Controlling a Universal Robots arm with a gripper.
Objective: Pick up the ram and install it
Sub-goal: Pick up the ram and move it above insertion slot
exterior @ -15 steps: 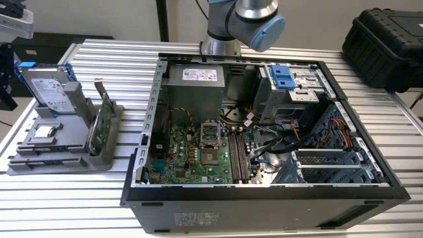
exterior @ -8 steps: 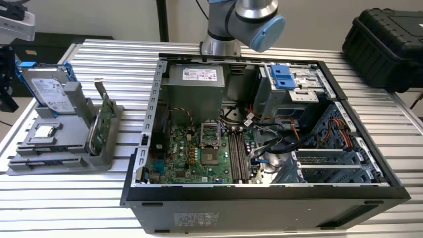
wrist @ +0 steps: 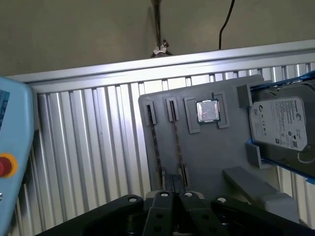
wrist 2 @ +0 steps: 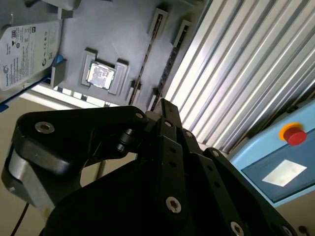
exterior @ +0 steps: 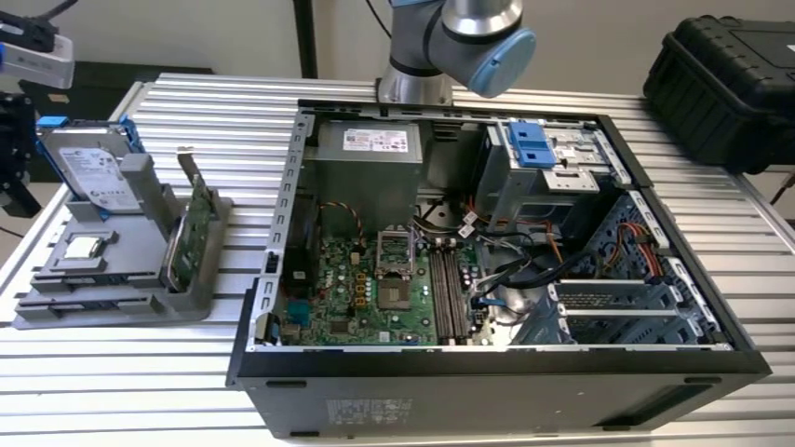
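Two ram sticks stand on edge in slots of the grey holder (wrist: 206, 152). From above they look like thin dark lines, ram (wrist: 156, 142) and ram (wrist: 178, 142), and they appear again as ram (wrist 2: 143, 69). My gripper (wrist: 173, 186) hangs high over the holder's end near the sticks, and its black fingers (wrist 2: 165, 110) are together with nothing between them. In the exterior view the gripper (exterior: 15, 196) is at the far left edge, above the holder (exterior: 112, 298). The open computer case (exterior: 497, 363) lies to the exterior view's right, with motherboard slots (exterior: 450, 289) facing up.
The holder also carries a silver hard drive (wrist: 280, 120) in a blue frame, a processor chip (wrist: 207, 110) and a green card (exterior: 189, 233). A light blue box with a red button (wrist 2: 294, 133) sits beside the ribbed table. A black case (exterior: 733, 84) stands at the back right.
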